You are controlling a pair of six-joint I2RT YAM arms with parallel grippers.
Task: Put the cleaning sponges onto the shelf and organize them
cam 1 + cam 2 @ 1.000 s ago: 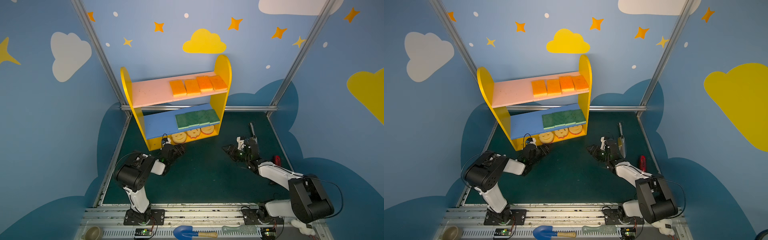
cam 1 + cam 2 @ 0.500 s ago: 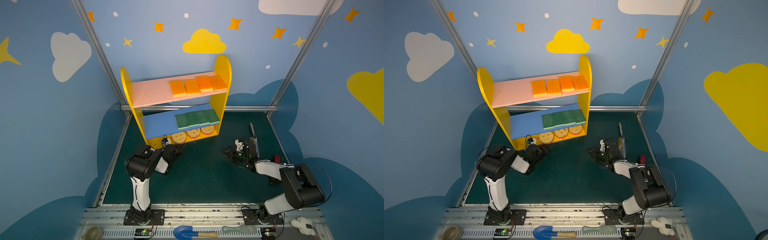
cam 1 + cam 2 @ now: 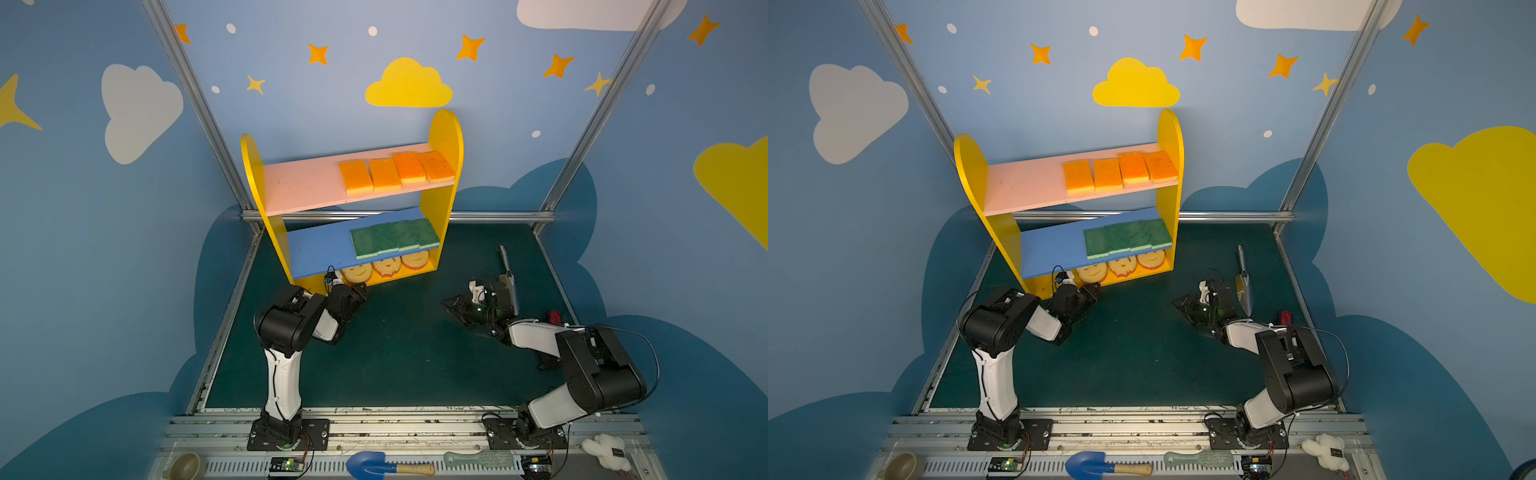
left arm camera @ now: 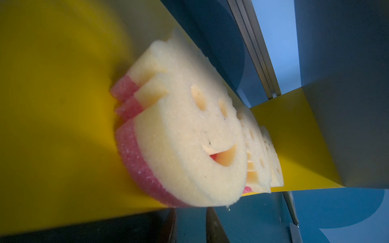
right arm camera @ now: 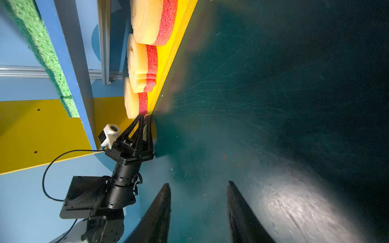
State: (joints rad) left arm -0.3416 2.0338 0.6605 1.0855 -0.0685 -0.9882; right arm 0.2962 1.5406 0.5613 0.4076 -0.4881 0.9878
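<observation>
The left gripper (image 5: 144,117) is seen narrowly parted with nothing pinched. Its tips are set at the front edge of the yellow base (image 5: 166,63), just beside the nearest smiley sponge (image 4: 189,147). Three smiley sponges (image 3: 387,266) are lined up on that base, under the blue board (image 3: 316,253), where four green pads (image 3: 395,239) are ranged. Four orange pads (image 3: 395,172) are laid on the pink board (image 3: 299,187) of the shelf (image 3: 448,141). The right gripper (image 5: 198,183) is held spread and empty over the green mat (image 3: 407,361), well apart from the shelf.
</observation>
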